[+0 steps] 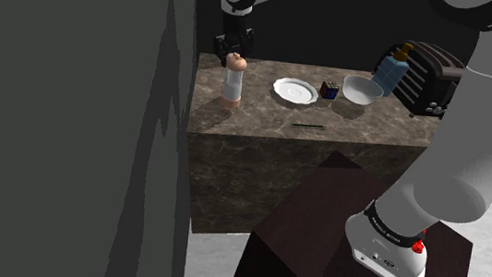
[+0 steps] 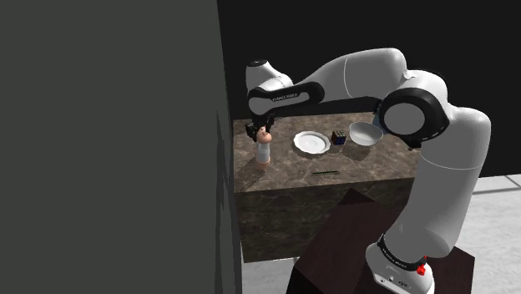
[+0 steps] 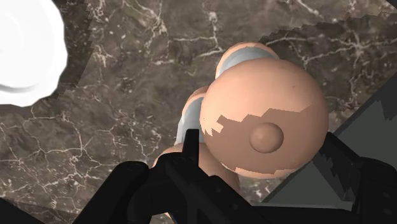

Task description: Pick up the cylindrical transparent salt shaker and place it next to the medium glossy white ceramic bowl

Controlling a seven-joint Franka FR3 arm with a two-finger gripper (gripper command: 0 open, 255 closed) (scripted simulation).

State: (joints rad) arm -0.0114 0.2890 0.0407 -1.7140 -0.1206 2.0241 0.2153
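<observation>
Counter (image 1: 261, 153), brown marbled: 1.
Shaker (image 1: 233, 83), clear body, peach cap, upper centre-left of the shoulder view: 2.
Plate (image 1: 295, 90), white, scalloped rim: 1.
Bowl (image 1: 362, 89), pale: 1.
Small dark cube (image 1: 329, 90) with coloured faces, between Plate and Bowl: 1.
Bottle (image 1: 392, 71), blue, tan top, upper right: 1.
Toaster (image 1: 430, 81), dark, upper right: 1.
Thin dark stick (image 1: 308, 127): 1.
Box stand (image 1: 318, 233), dark, lower right: 1.

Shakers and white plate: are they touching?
Apart. The shoulder view shows a strip of bare counter between the shakers and the plate.
</observation>
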